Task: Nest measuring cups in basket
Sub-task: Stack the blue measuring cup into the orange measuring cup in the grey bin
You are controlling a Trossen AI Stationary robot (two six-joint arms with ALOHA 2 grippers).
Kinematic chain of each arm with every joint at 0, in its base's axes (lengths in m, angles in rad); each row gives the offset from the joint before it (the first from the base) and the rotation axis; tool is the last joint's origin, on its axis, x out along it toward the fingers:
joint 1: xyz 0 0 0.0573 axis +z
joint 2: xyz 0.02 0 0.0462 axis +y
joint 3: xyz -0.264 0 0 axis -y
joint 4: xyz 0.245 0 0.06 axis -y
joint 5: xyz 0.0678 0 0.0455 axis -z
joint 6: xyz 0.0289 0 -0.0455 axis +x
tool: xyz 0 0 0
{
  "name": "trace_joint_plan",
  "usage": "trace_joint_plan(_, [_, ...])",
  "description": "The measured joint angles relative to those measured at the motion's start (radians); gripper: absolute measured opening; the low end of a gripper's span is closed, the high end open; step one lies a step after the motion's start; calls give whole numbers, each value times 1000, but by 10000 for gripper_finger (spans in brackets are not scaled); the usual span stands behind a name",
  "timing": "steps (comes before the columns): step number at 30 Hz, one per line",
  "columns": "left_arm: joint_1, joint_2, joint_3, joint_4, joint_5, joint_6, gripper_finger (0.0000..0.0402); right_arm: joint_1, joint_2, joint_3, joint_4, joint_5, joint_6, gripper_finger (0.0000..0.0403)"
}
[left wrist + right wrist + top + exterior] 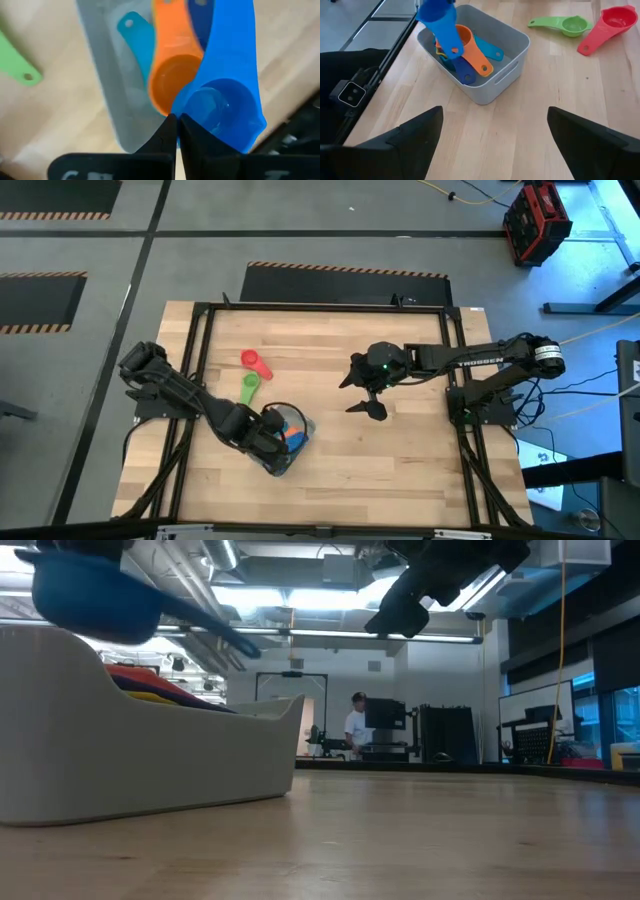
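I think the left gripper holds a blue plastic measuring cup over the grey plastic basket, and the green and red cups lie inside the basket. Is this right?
Not quite. The green measuring cup and the red measuring cup lie on the wooden table, outside the grey plastic basket, as the right wrist view shows. The left gripper does hold the blue plastic measuring cup above it.

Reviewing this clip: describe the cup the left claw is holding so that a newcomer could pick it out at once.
Start at the grey basket near the table's front left. Just above its edge hangs the left claw, shut on the rim of the light blue cup. It is the only cup lifted in the air; the orange cup lies in the basket, and the green cup and red cup lie on the table.
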Motion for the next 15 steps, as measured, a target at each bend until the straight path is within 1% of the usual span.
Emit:
trace_joint_plan(5, [2, 30, 0, -7, -36, -2, 2, 0, 0, 0, -1, 0, 0, 362])
trace_joint_plan(11, [21, 32, -11, -3, -71, -18, 2, 0, 0, 0, -2, 0, 3, 362])
trace_joint_plan(15, [29, 32, -38, 0, -54, -27, 5, 0, 0, 0, -2, 0, 3, 362])
